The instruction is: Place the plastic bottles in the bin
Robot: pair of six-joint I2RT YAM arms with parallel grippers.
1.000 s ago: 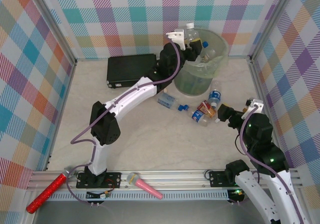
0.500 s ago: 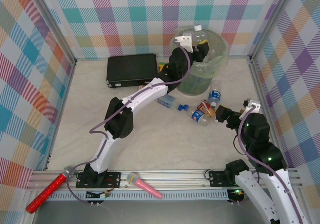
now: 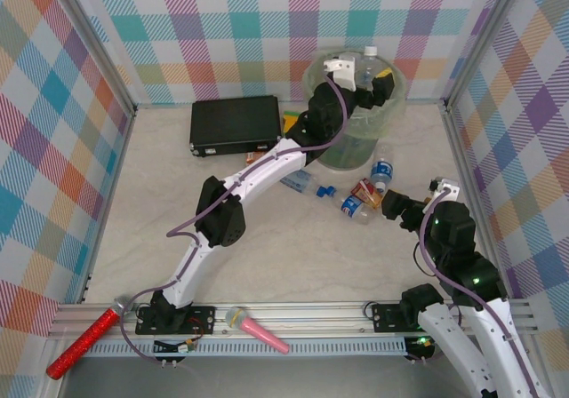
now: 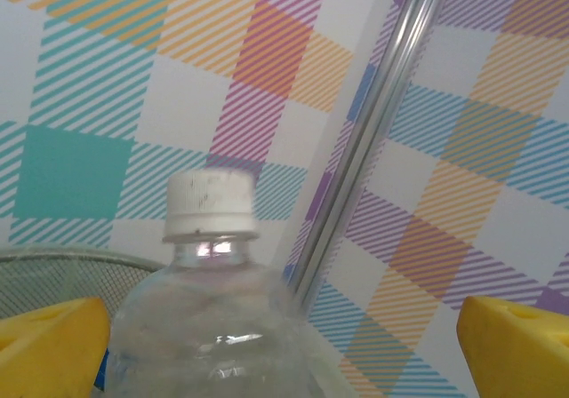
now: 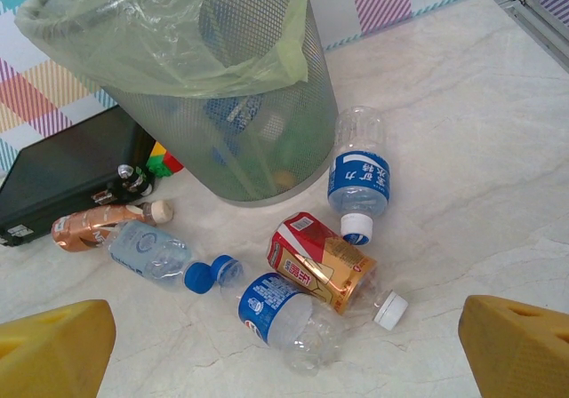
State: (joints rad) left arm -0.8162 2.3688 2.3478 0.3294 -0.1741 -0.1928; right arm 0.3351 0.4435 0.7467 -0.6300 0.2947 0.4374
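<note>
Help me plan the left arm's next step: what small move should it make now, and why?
Probably draw the left gripper back from the bin. Its jaws stand wide above it, the white-capped bottle loose between them, and more bottles lie on the table beside the bin.

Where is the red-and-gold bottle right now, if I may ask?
In the top view, the red-and-gold bottle lies right of centre, in front of the bin, between two blue-labelled bottles.
</note>
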